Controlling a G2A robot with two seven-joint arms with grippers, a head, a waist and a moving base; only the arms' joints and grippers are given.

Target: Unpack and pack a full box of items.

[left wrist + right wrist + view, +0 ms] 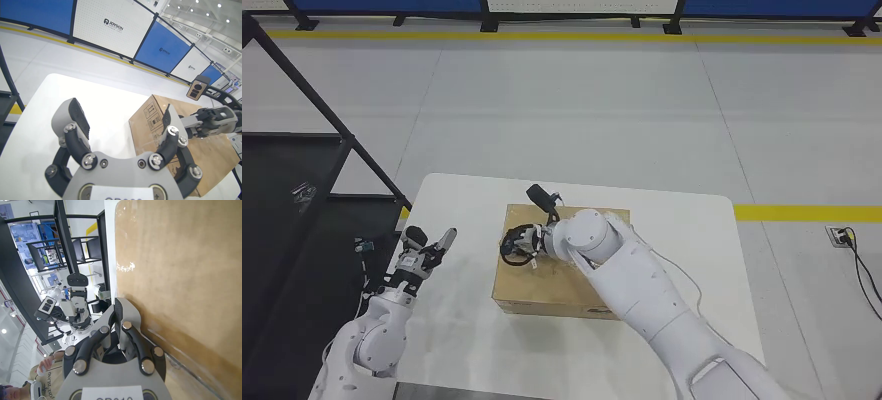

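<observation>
Closed box [534,288]; right gripper [514,247] pinched shut on its top's left edge.
Ideally the left gripper [432,245], spread wide alongside, braces that side during prying.

A white table [682,230] stands beside a black rack [282,250], a yellow floor line [542,36] skirting blue-and-white panels [105,37].

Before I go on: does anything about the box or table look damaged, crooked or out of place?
Nothing stands out. The cardboard box sits flat on the table, closed, with no dents or tears showing. The right hand is shut over its top; the left hand hangs open beside it, apart from it.
</observation>
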